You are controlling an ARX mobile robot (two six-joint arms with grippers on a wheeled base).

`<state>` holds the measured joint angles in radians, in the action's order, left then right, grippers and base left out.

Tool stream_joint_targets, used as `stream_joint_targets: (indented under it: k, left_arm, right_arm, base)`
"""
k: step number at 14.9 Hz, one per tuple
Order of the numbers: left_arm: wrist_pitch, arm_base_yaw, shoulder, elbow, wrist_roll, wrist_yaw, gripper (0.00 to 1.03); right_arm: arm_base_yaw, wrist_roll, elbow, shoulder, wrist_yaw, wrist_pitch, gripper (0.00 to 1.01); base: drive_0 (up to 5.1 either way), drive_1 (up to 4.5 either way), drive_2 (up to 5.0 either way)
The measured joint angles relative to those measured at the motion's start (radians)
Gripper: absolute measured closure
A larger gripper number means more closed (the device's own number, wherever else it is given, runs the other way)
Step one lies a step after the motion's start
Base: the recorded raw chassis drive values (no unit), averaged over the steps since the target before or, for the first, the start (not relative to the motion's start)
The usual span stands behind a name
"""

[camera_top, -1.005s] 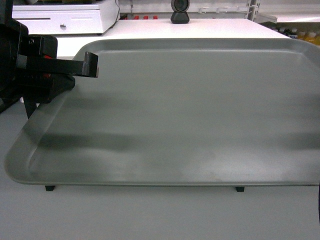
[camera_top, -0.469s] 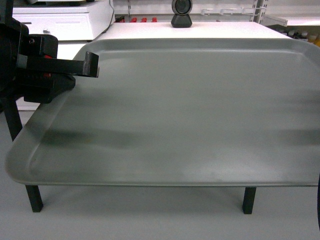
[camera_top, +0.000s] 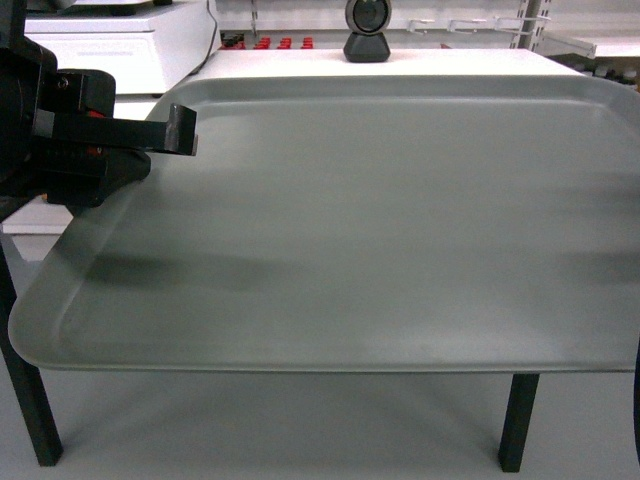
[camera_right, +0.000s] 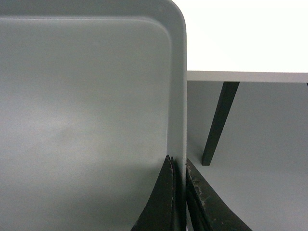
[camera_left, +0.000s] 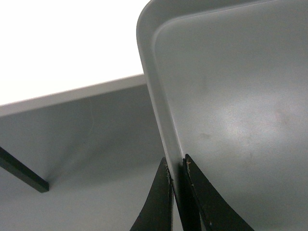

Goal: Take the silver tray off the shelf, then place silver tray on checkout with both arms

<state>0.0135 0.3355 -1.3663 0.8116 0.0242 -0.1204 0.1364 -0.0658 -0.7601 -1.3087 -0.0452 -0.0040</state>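
At the tray's short edges, each tool pinches the rim: the left tool (camera_left: 176, 185) and the right tool (camera_right: 179, 180) have their jaws clamped narrow on the silver tray (camera_top: 380, 220), one per side, so it hangs level. It is carried above the floor, short of the white table (camera_top: 400, 62) bearing the scanner (camera_top: 366, 30).

I am looking out over a pale grey floor (camera_top: 300, 430) running under dark legs (camera_top: 520, 420) of a white-topped bench. A black round-headed scanner (camera_top: 366, 28) is standing at the bench's far edge. To the left, a white cash drawer unit (camera_top: 120, 45) is sitting beside it. Behind, white store shelving (camera_top: 480, 20) is crossing the back, with small red items (camera_top: 265, 42) lining one board. Even, flat light is filling the room.
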Motion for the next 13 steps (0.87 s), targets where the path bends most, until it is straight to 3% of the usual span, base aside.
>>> stream_joint_targets:
  k: [13]
  left_arm:
    - [0.003, 0.001, -0.001, 0.001, -0.002, 0.0, 0.99]
  right_arm:
    - [0.0, 0.003, 0.0, 0.001, -0.001, -0.009, 0.98]
  base:
    - [-0.1, 4.26, -4.4]
